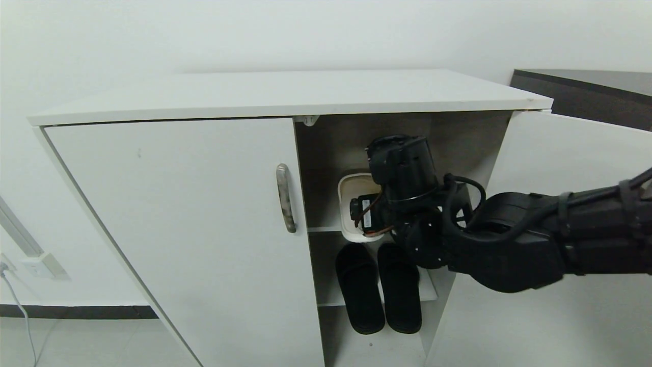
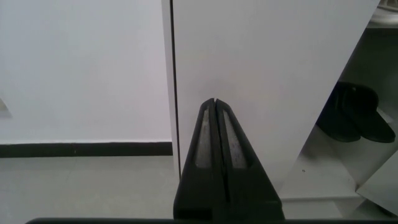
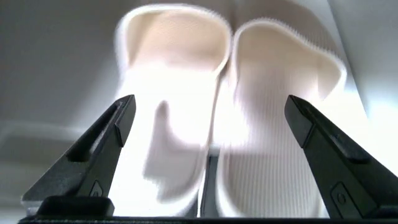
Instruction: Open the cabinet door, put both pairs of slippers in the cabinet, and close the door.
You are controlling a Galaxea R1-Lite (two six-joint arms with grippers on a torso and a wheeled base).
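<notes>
The white slippers [image 3: 180, 93] lie on the cabinet's [image 1: 285, 94] upper shelf [image 1: 323, 229], black slippers [image 1: 379, 290] below. The right claw [image 3: 210, 106] gapes wide astride the white pair: back it straight out, no nudging. The left claw [image 2: 215, 109], pinched closed, hangs outside the cabinet.

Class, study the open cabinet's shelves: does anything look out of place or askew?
The pair of black rubber slippers on the lower shelf of the white cabinet juts past the shelf's front edge, heels overhanging, so it may foul the door. The ribbed white slippers above lie side by side, straight.
</notes>
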